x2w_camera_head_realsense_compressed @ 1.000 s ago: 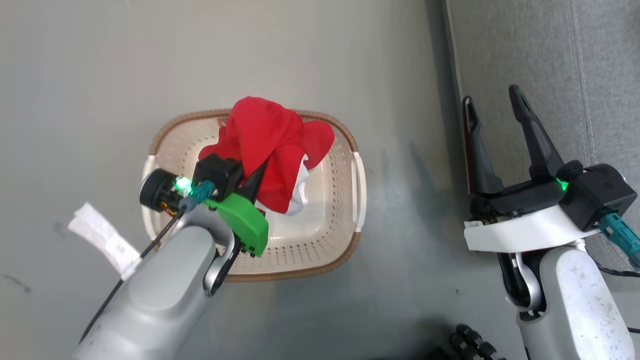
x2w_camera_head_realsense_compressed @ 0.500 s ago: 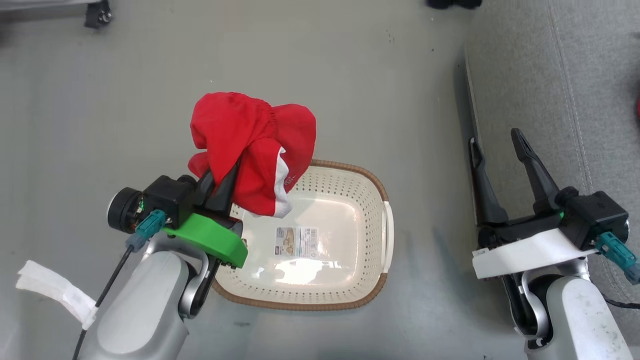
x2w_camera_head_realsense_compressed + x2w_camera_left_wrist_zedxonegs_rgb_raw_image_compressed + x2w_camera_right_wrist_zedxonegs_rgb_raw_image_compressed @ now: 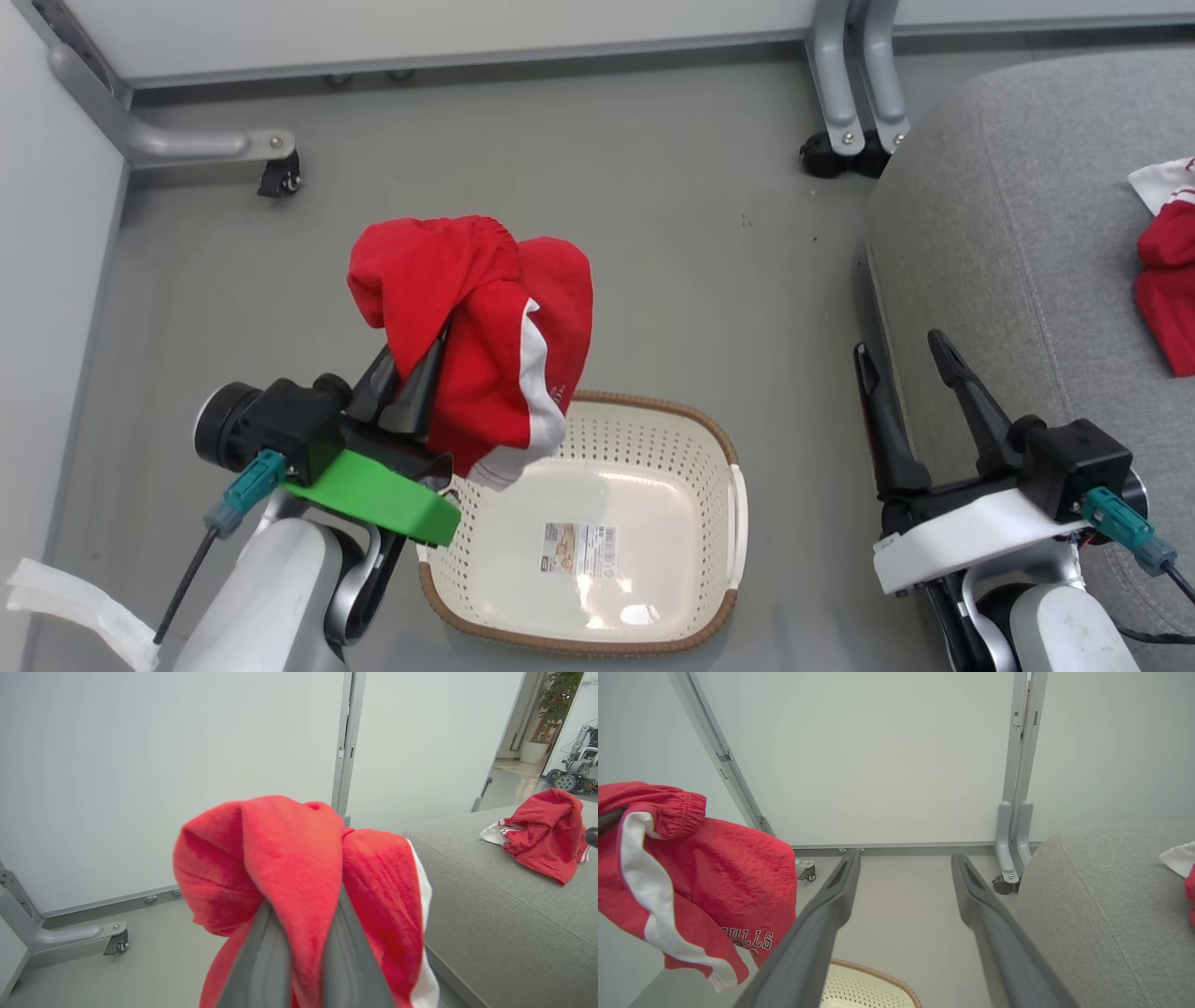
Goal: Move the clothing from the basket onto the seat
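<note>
Above the emptied basket [image 3: 653, 407], left claw [image 3: 409, 371] is gripping red Bulls shorts [image 3: 467, 317], newly lifted clear, awaiting carry to grey seat [image 3: 1008, 233] bearing another red garment [image 3: 1167, 299]; right claw [image 3: 898, 343] is hanging open.

The clothing [image 3: 467, 308] was soft, matt red cloth with white trim; the basket [image 3: 644, 439] was glossy perforated plastic, rim woven-look; the seat [image 3: 1008, 261] was coarse grey woven fabric.

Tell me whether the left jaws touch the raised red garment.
Touching: left wrist view shows the left gripper, jaws clamped on the red garment, fabric pinched between them.
</note>
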Tool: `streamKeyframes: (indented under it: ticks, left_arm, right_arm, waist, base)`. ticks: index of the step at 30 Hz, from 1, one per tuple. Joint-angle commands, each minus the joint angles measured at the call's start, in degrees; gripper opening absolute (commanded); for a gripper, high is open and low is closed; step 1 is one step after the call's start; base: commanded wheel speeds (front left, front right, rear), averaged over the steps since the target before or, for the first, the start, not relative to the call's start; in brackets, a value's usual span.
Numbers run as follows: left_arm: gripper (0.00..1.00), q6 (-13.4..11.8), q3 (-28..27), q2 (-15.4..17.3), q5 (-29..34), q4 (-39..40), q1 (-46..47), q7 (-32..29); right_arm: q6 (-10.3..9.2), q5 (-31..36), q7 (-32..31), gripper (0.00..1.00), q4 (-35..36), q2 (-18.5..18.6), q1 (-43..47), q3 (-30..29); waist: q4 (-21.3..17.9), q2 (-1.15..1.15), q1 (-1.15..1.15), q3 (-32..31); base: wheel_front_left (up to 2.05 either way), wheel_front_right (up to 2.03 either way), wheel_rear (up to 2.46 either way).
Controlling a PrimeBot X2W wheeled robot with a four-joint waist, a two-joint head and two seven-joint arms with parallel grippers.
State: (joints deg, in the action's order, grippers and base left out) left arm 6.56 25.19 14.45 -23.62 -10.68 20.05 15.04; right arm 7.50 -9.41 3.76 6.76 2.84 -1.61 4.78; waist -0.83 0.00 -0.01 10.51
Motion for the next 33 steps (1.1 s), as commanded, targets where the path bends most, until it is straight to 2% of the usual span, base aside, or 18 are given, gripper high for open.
streamKeyframes:
  ticks: [1, 14, 33]
  left_arm:
    - [0.00, 0.29, -0.18, -0.01, 0.12, 0.80, -1.38, 0.18]
    - [0.00, 0.01, 0.84, -0.51, -0.39, 4.10, -8.49, 0.18]
    - [0.00, -0.96, 2.37, -0.26, -0.68, 5.95, -10.25, -0.42]
  right_arm:
    - [-0.02, -0.21, -0.27, 1.00, 0.24, 0.11, 1.11, 0.26]
    - [-0.02, -1.05, -2.34, 1.00, 2.04, 0.11, 6.68, 1.67]
    - [-0.02, -1.31, -3.24, 1.00, 3.15, 0.11, 8.32, 1.78]
  waist:
    - [0.08, 0.00, 0.01, -4.01]
    - [-0.73, 0.00, 0.01, -11.16]
    - [-0.97, 0.00, 0.01, -12.49]
  base:
    - [0.00, 0.00, 0.00]
    - [0.00, 0.00, 0.00]
    - [0.00, 0.00, 0.00]
